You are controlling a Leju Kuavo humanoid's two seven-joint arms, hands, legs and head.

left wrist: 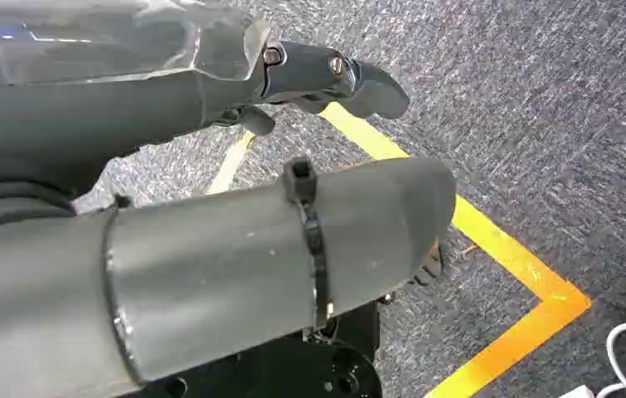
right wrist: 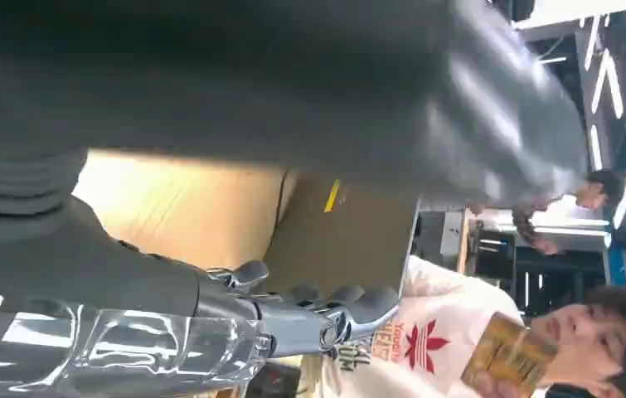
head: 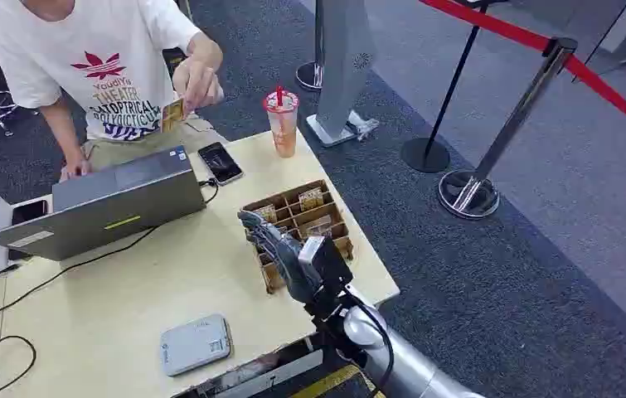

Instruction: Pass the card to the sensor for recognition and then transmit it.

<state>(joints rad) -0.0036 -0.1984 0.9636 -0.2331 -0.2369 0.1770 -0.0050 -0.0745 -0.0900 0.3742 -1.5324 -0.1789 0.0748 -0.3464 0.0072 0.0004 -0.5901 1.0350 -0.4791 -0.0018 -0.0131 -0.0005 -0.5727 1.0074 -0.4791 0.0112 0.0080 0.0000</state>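
A: Cardboard organiser (head: 297,217) on the pale table (head: 127,307), compartments with yellowish cards standing in them. Right hand (head: 280,249) hovers over its near side, fingers extended and apart, nothing in them.

B: So where's the card?

A: One card (head: 173,114) is pinched in the person's hand (head: 199,81), above the laptop (head: 110,203), well apart from the robot. Right wrist view has it too, card (right wrist: 508,355), glossy and gold-printed. Others sit in the tray slots.

B: Sensor?

A: Probably the flat light-grey pad (head: 195,343) near the table's front edge, rounded corners, matte plastic. That's my read, not confirmed.

B: Left hand?

A: Left hand (left wrist: 326,79) hangs over grey carpet and yellow floor tape, fingers straight, holding nothing.

B: Advice for the pick?

A: Cards are thin, stiff and slick. Pinch the exposed top edge between thumb and finger, lift straight up so the slot walls don't snag, then lay it flat on the pad.
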